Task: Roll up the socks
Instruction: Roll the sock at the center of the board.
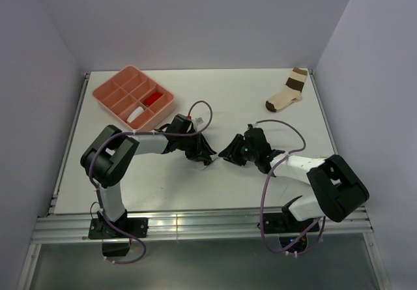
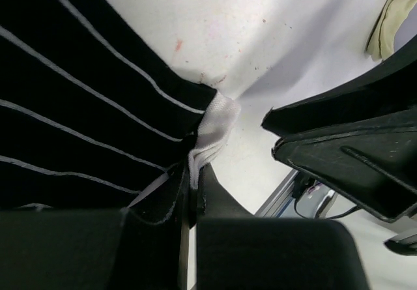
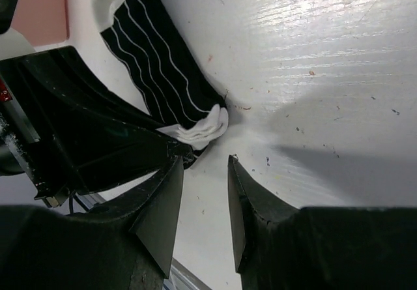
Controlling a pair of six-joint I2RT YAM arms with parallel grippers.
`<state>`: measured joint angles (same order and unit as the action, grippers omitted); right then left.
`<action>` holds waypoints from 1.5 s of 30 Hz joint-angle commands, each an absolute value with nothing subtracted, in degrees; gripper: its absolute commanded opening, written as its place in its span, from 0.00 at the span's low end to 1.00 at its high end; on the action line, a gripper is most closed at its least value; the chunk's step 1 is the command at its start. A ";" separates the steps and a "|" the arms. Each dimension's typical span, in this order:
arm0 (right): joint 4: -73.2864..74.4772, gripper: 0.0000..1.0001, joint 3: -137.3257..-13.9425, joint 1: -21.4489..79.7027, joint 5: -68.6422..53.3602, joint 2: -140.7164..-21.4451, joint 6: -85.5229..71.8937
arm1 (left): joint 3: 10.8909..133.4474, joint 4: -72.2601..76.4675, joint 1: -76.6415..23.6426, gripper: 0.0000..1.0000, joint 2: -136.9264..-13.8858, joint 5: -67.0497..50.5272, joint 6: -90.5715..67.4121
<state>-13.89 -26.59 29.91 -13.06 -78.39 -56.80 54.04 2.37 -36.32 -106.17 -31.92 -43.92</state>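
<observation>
A: Two socks sit in the pink tray [image 1: 104, 93] from above: white sock [image 1: 135, 114] and red-ended sock [image 1: 154, 98]. A banded cream sock [image 1: 288, 91] lies far right on the surface [image 1: 163, 186].
B: Left wrist?
A: Left fingers [image 2: 225, 205] clamped on the striped sock [image 2: 78, 127], at its white end.
B: Right wrist?
A: Right fingers [image 3: 172, 182] apart, near that white end.

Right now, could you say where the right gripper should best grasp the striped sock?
Probably the white end of the striped sock, bunched beside the left gripper pinching it. Come straight forward: it lies ahead of the open right gripper; the rest lies flat.
</observation>
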 commanded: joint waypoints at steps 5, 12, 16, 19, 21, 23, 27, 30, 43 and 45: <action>-20.74 0.39 -25.58 30.50 -12.22 -82.44 -60.29 | 53.97 5.17 -33.93 0.00 -107.05 -33.84 -49.48; -27.85 0.39 -23.47 30.67 -14.59 -88.15 -63.10 | 51.33 10.28 -32.26 0.00 -107.14 -36.21 -55.71; -31.19 0.39 -23.03 30.67 -15.03 -91.48 -63.81 | 50.10 13.26 -31.99 0.00 -107.05 -36.91 -58.53; -33.47 0.39 -23.03 30.67 -15.47 -93.68 -64.95 | 48.52 15.55 -31.64 0.00 -107.40 -37.35 -61.86; -33.83 0.39 -23.20 30.67 -15.73 -94.83 -65.21 | 47.90 16.96 -31.55 0.00 -107.49 -37.97 -63.01; -36.12 0.39 -23.12 30.67 -16.34 -96.41 -66.09 | 47.03 18.71 -31.38 0.00 -107.58 -38.41 -64.24; -39.02 0.40 -23.03 30.67 -17.84 -98.61 -67.41 | 46.23 20.91 -31.20 0.00 -107.67 -38.93 -65.74; -40.07 0.41 -23.20 30.59 -18.19 -99.84 -67.76 | 45.62 22.75 -31.11 0.00 -107.66 -39.55 -66.88; -45.43 0.42 -23.82 30.59 -20.56 -104.76 -68.64 | 44.56 27.25 -30.85 0.00 -108.98 -41.40 -69.26; -46.49 0.43 -23.91 30.59 -21.53 -105.55 -68.82 | 44.39 27.60 -30.85 0.00 -109.16 -41.75 -69.26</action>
<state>-49.69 -24.40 30.22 -21.47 -102.56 -70.00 44.51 23.31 -30.83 -108.66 -39.79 -68.69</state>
